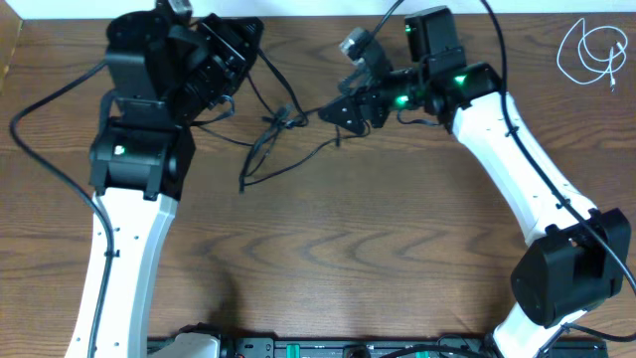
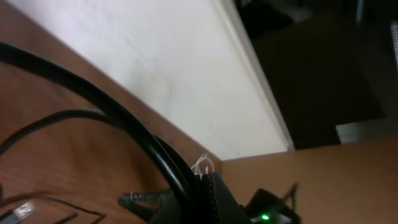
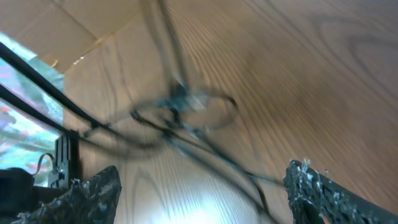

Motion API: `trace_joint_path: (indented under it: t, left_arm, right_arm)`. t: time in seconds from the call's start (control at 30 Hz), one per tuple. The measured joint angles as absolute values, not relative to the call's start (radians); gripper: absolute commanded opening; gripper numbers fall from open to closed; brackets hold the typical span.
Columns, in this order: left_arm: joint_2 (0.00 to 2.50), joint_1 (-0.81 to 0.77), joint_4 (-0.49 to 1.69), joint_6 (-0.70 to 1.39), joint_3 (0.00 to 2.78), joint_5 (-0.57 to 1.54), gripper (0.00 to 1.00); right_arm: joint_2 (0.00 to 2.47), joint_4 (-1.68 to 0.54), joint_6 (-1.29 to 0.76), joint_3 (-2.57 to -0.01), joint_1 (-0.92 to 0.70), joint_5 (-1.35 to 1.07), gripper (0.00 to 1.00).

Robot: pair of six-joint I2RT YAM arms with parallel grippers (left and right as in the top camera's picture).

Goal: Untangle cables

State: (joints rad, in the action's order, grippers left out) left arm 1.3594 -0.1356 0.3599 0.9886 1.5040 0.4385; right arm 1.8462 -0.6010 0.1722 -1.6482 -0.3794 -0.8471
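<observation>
Wood-grain table (image 1: pixel 378 249) fills the overhead view. Toward 12 o'clock the black cables (image 1: pixel 273 134) lie tangled between the two claws, and the white cable (image 1: pixel 591 50) sits coiled well apart at 2 o'clock. At 11 o'clock the left claw (image 1: pixel 237 48) is pressed together; I cannot tell whether it pinches a strand. Just at 3 o'clock of the tangle, the right claw (image 3: pixel 202 180) is spread wide, with nothing between its fingers (image 3: pixel 93 193).

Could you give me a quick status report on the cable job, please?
Left pincer shut, grip unclear. Right pincer open, facing black cables, tangled between arms. White cable coiled apart, far right corner.
</observation>
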Motion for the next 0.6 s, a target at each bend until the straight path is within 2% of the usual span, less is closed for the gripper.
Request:
trace_joint_path:
  t: [0.2,0.4,0.47,0.6]
  left_arm:
    - [1.398,-0.165,0.363,0.991,1.504,0.439,0.08]
    - [1.399,-0.194,0.363,0.991,1.504,0.438,0.08]
    - [1.399,-0.209,0.363,0.991,1.504,0.438,0.08]
    - [1.399,-0.237,0.363,0.991,1.504,0.438,0.08]
  right_arm:
    - [1.846,-0.487,0.157,-1.648,-0.434,-0.863,0.82]
    - [1.846,-0.443,0.117,-1.648,-0.466,-0.794,0.75]
    - [1.846,-0.442,0.112,-1.648,-0.478,-0.759,0.65]
    - [1.846,-0.440,0.091,-1.648,-0.502,-0.671,0.37]
